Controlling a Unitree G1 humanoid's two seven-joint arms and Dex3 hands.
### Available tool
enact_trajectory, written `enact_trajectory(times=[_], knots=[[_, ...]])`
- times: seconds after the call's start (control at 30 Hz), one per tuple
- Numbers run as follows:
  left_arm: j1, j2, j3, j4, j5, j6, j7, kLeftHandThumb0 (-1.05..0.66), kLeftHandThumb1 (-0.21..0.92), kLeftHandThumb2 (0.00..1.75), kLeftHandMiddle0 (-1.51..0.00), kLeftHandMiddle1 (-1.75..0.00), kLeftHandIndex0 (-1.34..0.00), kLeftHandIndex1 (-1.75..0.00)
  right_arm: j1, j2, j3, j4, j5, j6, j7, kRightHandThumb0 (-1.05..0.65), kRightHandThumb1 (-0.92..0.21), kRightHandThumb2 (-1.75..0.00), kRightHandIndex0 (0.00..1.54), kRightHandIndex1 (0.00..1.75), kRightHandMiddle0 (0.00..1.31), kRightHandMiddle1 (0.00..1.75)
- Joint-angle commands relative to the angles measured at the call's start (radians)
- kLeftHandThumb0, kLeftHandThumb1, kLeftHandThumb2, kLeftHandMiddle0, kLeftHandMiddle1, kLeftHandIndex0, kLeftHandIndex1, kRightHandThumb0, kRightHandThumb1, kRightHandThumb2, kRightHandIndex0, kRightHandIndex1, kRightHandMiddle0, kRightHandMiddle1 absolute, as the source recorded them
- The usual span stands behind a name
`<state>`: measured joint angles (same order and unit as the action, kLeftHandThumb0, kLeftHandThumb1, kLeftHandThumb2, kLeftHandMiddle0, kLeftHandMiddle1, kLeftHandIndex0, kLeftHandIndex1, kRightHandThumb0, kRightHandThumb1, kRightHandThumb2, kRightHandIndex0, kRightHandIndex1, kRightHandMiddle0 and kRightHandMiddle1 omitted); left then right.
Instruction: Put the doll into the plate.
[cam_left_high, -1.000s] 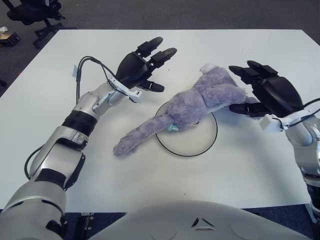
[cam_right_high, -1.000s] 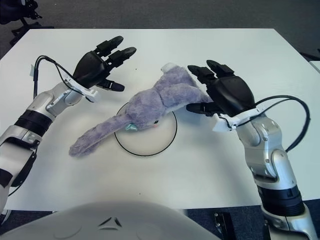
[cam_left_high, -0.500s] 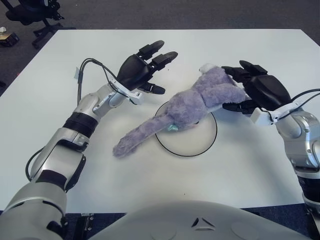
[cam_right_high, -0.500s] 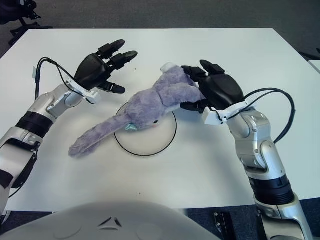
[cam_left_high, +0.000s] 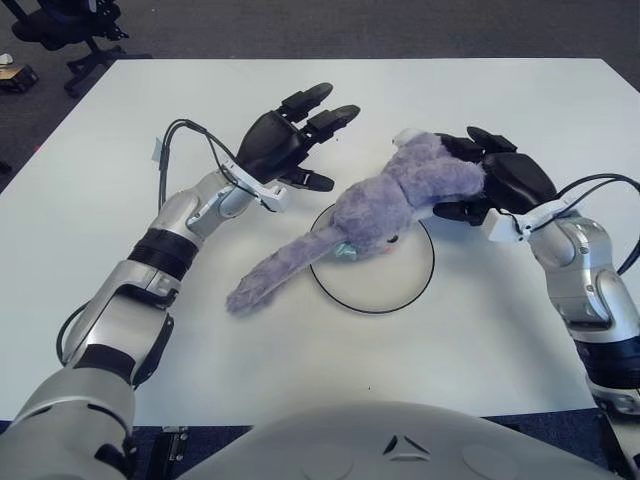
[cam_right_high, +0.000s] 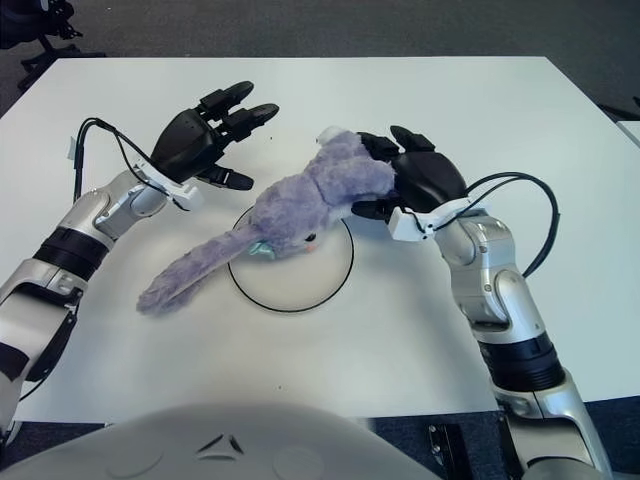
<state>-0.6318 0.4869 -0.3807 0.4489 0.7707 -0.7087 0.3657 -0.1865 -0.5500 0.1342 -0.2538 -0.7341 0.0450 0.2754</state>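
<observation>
1. A white table (cam_left_high: 120, 150) fills the view, with a round white plate (cam_left_high: 395, 285) edged in black near its middle.
2. A purple plush doll (cam_left_high: 385, 200) lies slantwise across the plate: its middle rests over the plate's far part, one long limb trails off the near-left rim onto the table, and its other end reaches past the plate's far-right edge.
3. The right hand (cam_left_high: 495, 180) is at the doll's far-right end, its black fingers (cam_left_high: 452, 146) open around the plush there.
4. The left hand (cam_left_high: 285, 145) shows to the far left of the plate, just beside the doll but apart from it, fingers spread and holding nothing.
</observation>
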Motion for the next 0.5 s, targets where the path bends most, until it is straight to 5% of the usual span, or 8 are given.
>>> enact_trajectory(times=[0.0,0.47], knots=[[0.016,-0.002,0.02,-0.018,-0.019,0.005,-0.018,-0.85,0.92,0.49,-0.35,0.0,-0.4,-0.09,-0.007,0.019,0.033,0.061,-0.025,-0.013,-0.038,-0.94,-0.92,-0.49,0.01,0.0,0.18,0.08],[0.034,-0.015,0.038,-0.038,-0.046,0.003,-0.051,-0.85,0.92,0.48,-0.35,0.0,-0.4,-0.09,-0.013,0.035,0.085,0.15,-0.049,-0.045,-0.146,-0.93,-0.92,-0.48,0.11,0.02,0.3,0.1]])
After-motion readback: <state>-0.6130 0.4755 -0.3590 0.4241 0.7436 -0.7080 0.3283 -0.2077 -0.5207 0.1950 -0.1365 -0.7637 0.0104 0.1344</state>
